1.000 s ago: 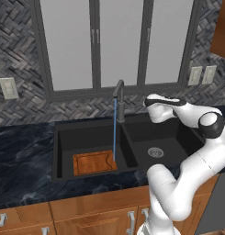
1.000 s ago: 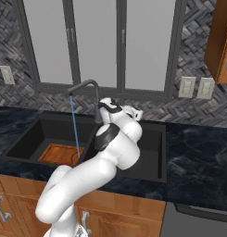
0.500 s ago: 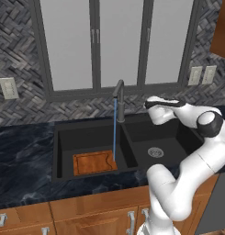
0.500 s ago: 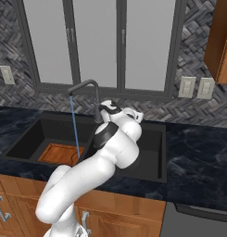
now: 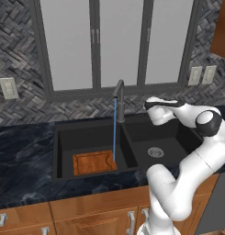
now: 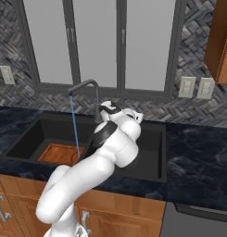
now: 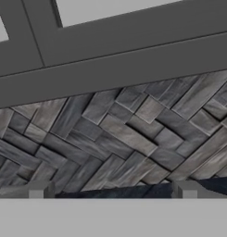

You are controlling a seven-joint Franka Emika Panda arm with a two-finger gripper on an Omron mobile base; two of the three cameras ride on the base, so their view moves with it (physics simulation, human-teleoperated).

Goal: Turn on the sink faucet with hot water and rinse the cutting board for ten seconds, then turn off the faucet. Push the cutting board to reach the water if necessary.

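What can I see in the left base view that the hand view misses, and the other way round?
The left base view takes in the sink, the sink faucet, the water falling onto the cutting board's right edge, and the arm above the right basin. The hand view gives a close look at the herringbone tile wall, framed by the open gripper's tips. Both show the grey window frame above the tiles.

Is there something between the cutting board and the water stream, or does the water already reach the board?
Nothing visible stands between them. The water falls straight from the faucet into the left basin of the sink and appears to land at the right edge of the cutting board, which lies flat on the basin floor.
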